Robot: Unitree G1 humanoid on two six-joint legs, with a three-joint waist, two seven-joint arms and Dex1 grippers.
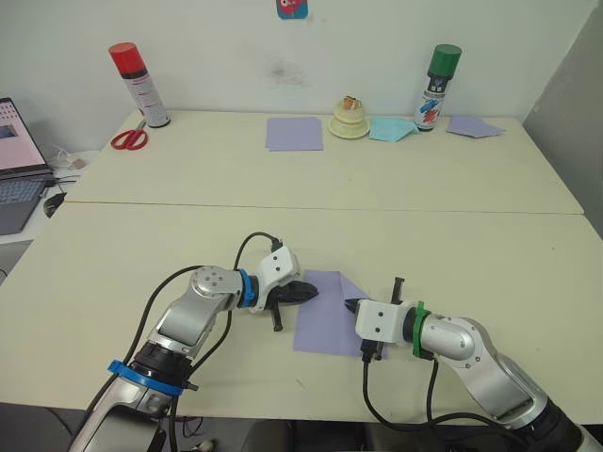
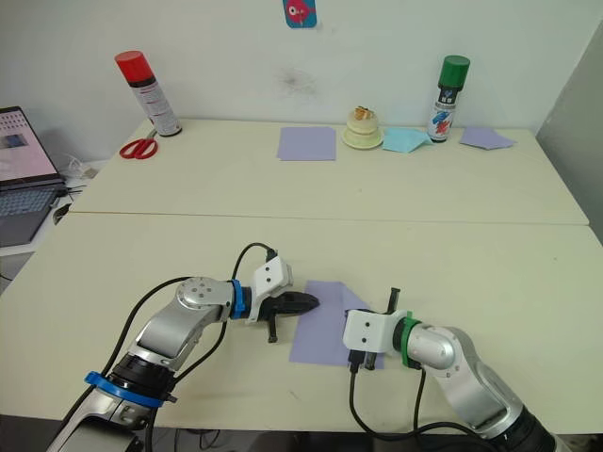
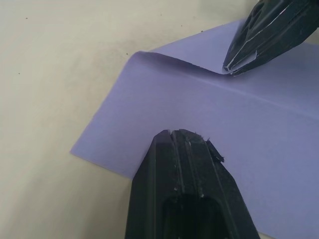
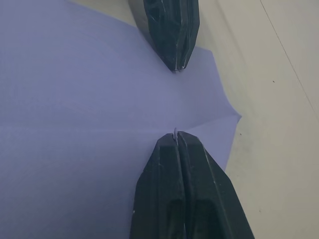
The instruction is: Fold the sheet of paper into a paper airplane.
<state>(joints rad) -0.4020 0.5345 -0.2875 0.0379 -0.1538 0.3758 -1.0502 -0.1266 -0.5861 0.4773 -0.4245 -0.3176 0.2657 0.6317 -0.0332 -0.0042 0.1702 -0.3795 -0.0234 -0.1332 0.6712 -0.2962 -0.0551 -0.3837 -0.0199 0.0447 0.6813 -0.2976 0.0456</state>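
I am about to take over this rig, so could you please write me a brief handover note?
Left gripper: jaws shut, tip pressing the thin lavender rectangular sheet of paper at its left edge.
Right gripper: jaws shut, tip on the sheet's far right part.
The sheet lies on the near cream table.
Done: a far corner looks folded over.
Left: nearly every fold of the airplane.

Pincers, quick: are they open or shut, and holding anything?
Left pincer: shut, tip pressing on the purple paper, gripping nothing.
Right pincer: shut, tip on the paper's folded corner.

Two spray cans (image 1: 138, 83) (image 1: 435, 87), three lavender papers (image 1: 332, 311) (image 1: 294, 133) (image 1: 473, 126), one blue paper (image 1: 390, 128), one scissors (image 1: 129, 138), one laptop (image 1: 17, 162).
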